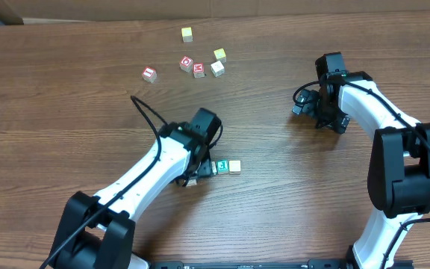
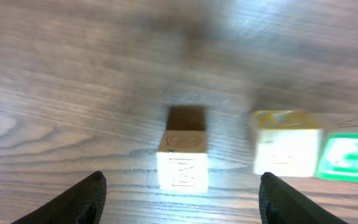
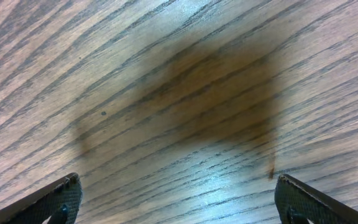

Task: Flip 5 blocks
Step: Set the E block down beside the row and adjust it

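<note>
A pale block (image 2: 182, 163) lies untouched between the left jaws, part open; right jaws wide.

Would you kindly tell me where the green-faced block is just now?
In the overhead view, the green-faced block sits near the middle of the table, immediately right of the left gripper, with the pale yellowish block beside it on its right.

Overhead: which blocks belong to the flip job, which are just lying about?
Job: green block, yellowish block, pale block centred in left wrist view, white block.
Lying about: red I block, red D block, red M block, yellow block, lime block.
</note>
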`<state>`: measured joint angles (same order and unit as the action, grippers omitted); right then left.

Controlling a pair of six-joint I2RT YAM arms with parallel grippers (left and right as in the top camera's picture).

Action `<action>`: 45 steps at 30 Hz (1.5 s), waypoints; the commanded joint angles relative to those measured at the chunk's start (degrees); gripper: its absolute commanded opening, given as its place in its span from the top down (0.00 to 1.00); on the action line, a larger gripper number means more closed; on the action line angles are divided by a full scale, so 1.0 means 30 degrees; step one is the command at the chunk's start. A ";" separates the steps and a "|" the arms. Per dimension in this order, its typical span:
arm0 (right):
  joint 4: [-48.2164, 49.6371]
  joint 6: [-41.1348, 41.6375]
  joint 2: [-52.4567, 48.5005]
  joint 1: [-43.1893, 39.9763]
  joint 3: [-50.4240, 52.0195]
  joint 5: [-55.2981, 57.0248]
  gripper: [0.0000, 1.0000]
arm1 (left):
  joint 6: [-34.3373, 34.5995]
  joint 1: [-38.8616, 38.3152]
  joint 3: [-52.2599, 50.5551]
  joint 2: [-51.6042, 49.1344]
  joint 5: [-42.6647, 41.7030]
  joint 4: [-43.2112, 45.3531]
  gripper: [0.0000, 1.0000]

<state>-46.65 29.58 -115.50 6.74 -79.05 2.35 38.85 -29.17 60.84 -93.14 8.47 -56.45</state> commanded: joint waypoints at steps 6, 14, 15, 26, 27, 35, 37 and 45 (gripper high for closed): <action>0.0036 0.0007 0.0066 -0.0007 0.0109 0.0197 0.00 | -0.0539 0.0648 0.4240 -0.0022 0.0525 -0.2754 0.31; 0.0036 0.0015 0.0066 -0.0007 0.0109 0.0197 0.00 | -0.0539 0.1501 0.4626 -0.0066 0.0423 -0.3767 0.96; 0.0036 0.0015 0.0066 -0.0007 0.0109 0.0197 0.00 | -0.0525 0.1501 0.4357 -0.0066 0.0597 -0.3738 0.96; 0.0036 0.0007 0.0066 -0.0007 0.0109 0.0197 0.00 | -0.0459 0.1464 -0.0372 -0.0066 -0.1443 -0.2630 0.96; 0.0036 0.0007 0.0066 -0.0007 0.0109 0.0197 0.00 | -0.0452 0.1464 -0.0882 -0.0066 -0.1581 -0.2222 0.96; 0.0036 0.0015 0.0066 -0.0007 0.0109 0.0197 0.00 | -0.0452 0.1464 -0.3184 -0.0073 -0.2652 0.0816 0.96; 0.0036 0.0015 0.0066 -0.0007 0.0109 0.0197 0.00 | -0.0452 0.1464 -0.3249 -0.0073 -0.2608 0.1166 0.96; 0.0036 0.0015 0.0066 -0.0007 0.0109 0.0197 0.00 | -0.0459 0.1464 -0.3249 -0.0073 -0.2412 0.2914 0.93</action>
<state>-46.70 29.63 -115.52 6.74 -79.05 2.37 37.54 -24.86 51.62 -93.19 1.63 -48.27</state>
